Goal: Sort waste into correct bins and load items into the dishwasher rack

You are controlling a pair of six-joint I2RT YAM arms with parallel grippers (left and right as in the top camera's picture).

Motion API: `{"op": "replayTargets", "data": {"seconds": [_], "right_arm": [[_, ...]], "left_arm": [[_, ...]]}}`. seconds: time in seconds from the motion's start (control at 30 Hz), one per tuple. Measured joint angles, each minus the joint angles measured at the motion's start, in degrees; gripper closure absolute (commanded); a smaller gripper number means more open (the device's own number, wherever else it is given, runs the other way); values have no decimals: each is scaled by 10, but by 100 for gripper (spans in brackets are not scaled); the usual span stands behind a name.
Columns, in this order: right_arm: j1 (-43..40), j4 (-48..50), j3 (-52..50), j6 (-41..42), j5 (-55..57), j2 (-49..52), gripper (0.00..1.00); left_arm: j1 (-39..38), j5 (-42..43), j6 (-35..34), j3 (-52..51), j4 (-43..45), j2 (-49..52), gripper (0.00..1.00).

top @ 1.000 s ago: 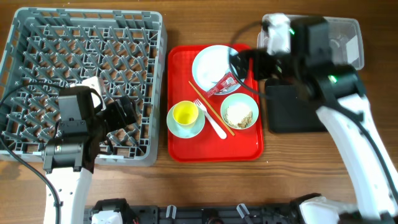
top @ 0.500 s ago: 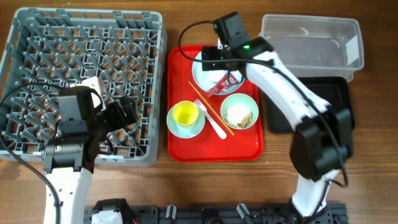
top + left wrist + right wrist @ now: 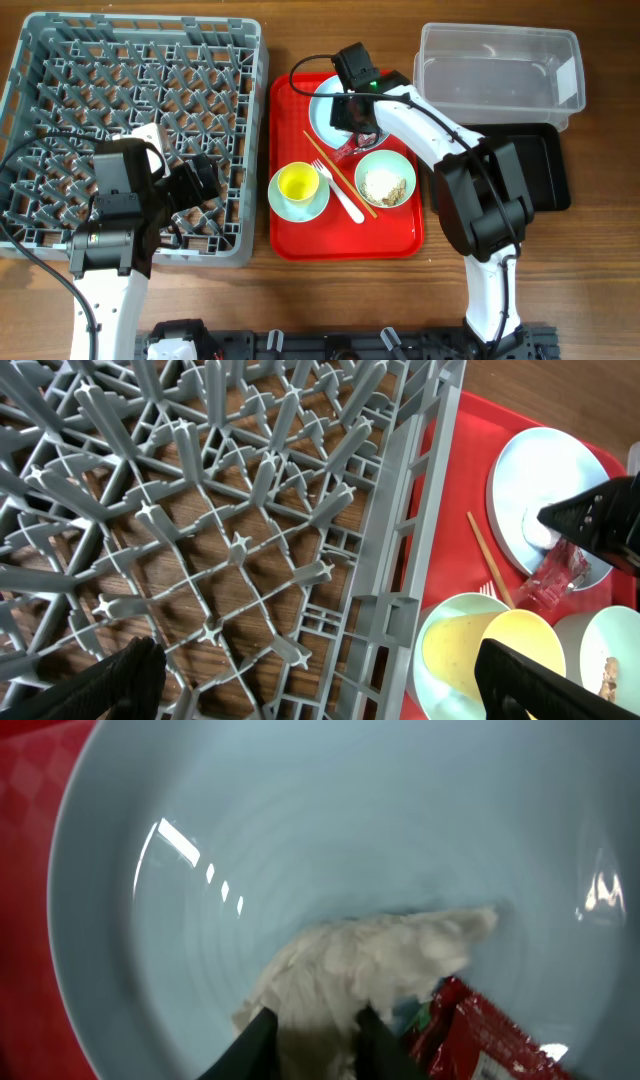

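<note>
fresh in from the bins [image 3: 497,70], the right gripper [image 3: 312,1045] is clamping narrow on the paper wad [image 3: 370,965] on the plate [image 3: 250,850] at the red tray's [image 3: 300,235] far edge (left gripper [image 3: 318,660] idling wide), starting waste sorting.

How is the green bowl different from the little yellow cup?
The green bowl is wider than the yellow cup. The bowl has rice-like crumbs in it, while the cup looks empty. The cup stands on a light blue saucer, but the bowl sits straight on the red tray. Both are round, upright and on that tray.
</note>
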Motion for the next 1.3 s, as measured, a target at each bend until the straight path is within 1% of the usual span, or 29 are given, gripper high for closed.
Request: {"op": "replayTargets", "data": {"seconds": [0.1, 0.2, 0.3, 0.37, 0.4, 0.43, 0.5, 0.53, 0.57, 0.6, 0.7, 0.77, 0.8, 0.9, 1.0, 1.07, 1.13, 1.17, 1.3], "right_arm": [[-3, -10, 0, 3, -10, -3, 87], [-17, -16, 0, 3, -15, -32, 88], [-54, -17, 0, 0, -18, -109, 87], [-94, -19, 0, 0, -12, -176, 83], [-114, -24, 3, -3, -7, -202, 78], [-134, -30, 7, -4, -1, -221, 68], [-173, -46, 12, -10, 9, -240, 38], [-191, -51, 12, -8, 14, -241, 13], [-205, -55, 12, -8, 14, -239, 3], [-217, -55, 10, -7, 12, -236, 1], [-239, -36, 5, -12, -31, -235, 9], [-239, -30, 5, -17, -70, -235, 11], [-236, -32, 5, -19, -97, -235, 12], [-206, -61, 5, -21, -131, -235, 12], [-143, -107, 5, -14, -108, -235, 11], [-100, -114, 5, -3, -86, -233, 13], [-59, -111, 5, 10, -70, -224, 17], [-40, -112, 5, 21, -63, -211, 21], [-14, -112, 3, 50, -52, -166, 23]], "left_arm": [[0, 0, 0, 0, 0, 0, 0], [0, 0, 0, 0, 0, 0, 0], [0, 0, 0, 0, 0, 0, 0], [0, 0, 0, 0, 0, 0, 0], [0, 0, 0, 0, 0, 0, 0], [0, 0, 0, 0, 0, 0, 0], [0, 0, 0, 0, 0, 0, 0], [0, 0, 0, 0, 0, 0, 0], [0, 0, 0, 0, 0, 0, 0], [0, 0, 0, 0, 0, 0, 0], [0, 0, 0, 0, 0, 0, 0], [0, 0, 0, 0, 0, 0, 0], [0, 0, 0, 0, 0, 0, 0], [0, 0, 0, 0, 0, 0, 0], [0, 0, 0, 0, 0, 0, 0], [0, 0, 0, 0, 0, 0, 0], [0, 0, 0, 0, 0, 0, 0], [0, 0, 0, 0, 0, 0, 0], [0, 0, 0, 0, 0, 0, 0]]}}
